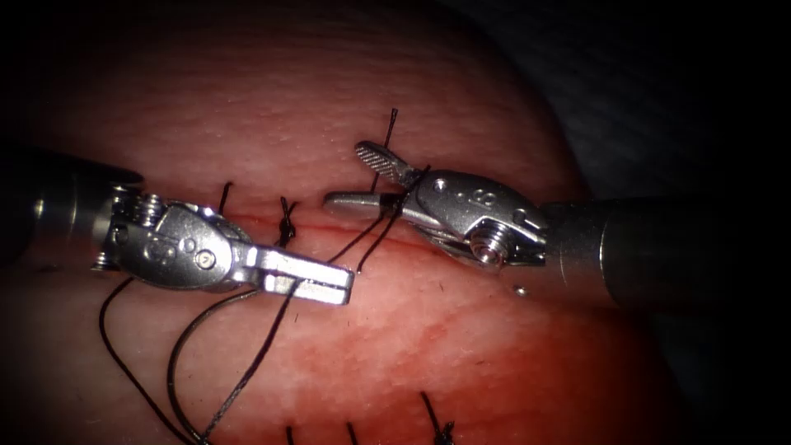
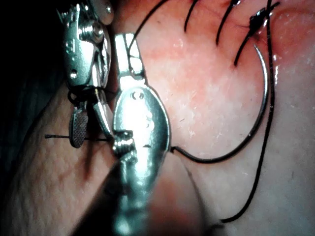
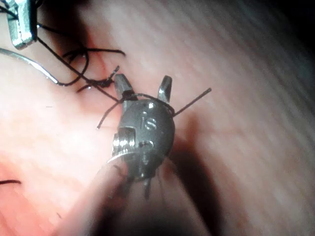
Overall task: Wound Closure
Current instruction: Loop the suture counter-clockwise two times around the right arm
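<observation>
Two tools work over one cut [image 1: 329, 224] that runs across the tissue [image 1: 461, 346]. The needle [image 1: 185, 346] lies loose on the tissue on the near side of the cut, left of middle, not in the tissue and held by neither tool; its curve also shows in the left wrist view [image 2: 261, 118]. The left tool [image 1: 342, 284] has its jaws together, apparently clamped on the thread [image 1: 247, 371] that trails down from them. The right tool [image 1: 362, 177] has its jaws apart, with thread wrapped around it just behind them [image 3: 147, 98]. To do this well, I judge the wrap should stay loose behind the open jaws while the left tool holds its strand steady. One tied knot [image 1: 286, 222] sits on the cut nearby, and cut ends [image 1: 437, 420] stand further forward; the slack thread could snag on them.
</observation>
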You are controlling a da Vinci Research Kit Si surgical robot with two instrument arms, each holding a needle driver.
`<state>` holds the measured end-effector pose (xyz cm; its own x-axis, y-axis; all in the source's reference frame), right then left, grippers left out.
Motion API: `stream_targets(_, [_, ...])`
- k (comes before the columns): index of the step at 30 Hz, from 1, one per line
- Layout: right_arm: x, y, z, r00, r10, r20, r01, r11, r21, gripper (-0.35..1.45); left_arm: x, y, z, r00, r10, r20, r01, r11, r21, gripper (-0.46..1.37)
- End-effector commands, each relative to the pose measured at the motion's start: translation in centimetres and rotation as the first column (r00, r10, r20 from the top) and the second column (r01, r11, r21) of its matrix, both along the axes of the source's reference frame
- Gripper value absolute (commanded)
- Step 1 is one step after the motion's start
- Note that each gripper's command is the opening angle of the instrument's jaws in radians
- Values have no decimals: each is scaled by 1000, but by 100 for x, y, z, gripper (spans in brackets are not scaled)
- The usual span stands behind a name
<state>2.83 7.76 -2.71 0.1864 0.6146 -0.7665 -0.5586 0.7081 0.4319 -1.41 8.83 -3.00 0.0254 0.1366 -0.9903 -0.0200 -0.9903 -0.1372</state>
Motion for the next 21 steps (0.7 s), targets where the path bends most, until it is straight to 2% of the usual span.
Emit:
stream_targets(1, [2, 0, 0, 1000, -13, -14, 13, 1000, 4, 118, 0, 2, 0, 1000, 9, 1, -9, 1000, 3, -35])
stream_targets(3, [6, -1, -1, 999, -30, -29, 30, 999, 11, 113, 1, 4, 0, 1000, 14, 0, -14, 1000, 4, -35])
stream_targets(6, [10, -4, -3, 996, -67, -54, 68, 997, 25, 82, 2, 8, 0, 1000, 17, 0, -17, 1000, 7, -35])
stream_targets(7, [11, -5, -5, 994, -89, -57, 92, 995, 37, 36, 3, 11, 0, 1000, 16, -1, -16, 1000, 10, -35])
stream_targets(8, [12, -7, -7, 992, -112, -59, 115, 992, 50, -23, 3, 15, -1, 1000, 18, 6, -18, 1000, 12, -35])
stream_targets(9, [11, -8, -9, 989, -134, -62, 136, 990, 39, -35, 4, 20, -2, 1000, 21, 13, -22, 1000, 16, -35])
stream_targets(11, [11, -9, -10, 984, -159, -79, 161, 987, 16, -35, 6, 26, -3, 999, 29, 22, -30, 999, 14, -35])
stream_targets(13, [10, -12, -12, 971, -212, -112, 211, 977, -23, -35, 8, 37, -4, 998, 46, 45, -47, 999, 20, -35])
stream_targets(16, [11, -15, -14, 959, -256, -125, 253, 967, -39, -35, 8, 45, -3, 996, 66, 67, -68, 997, 22, -35])
stream_targets(18, [12, -20, -15, 940, -301, -163, 297, 954, -47, -35, 6, 50, -2, 991, 85, 99, -88, 996, 20, -35])
stream_targets(21, [12, -24, -15, 922, -331, -203, 323, 944, -73, -35, 4, 54, 4, 984, 121, 134, -123, 992, 11, -35])
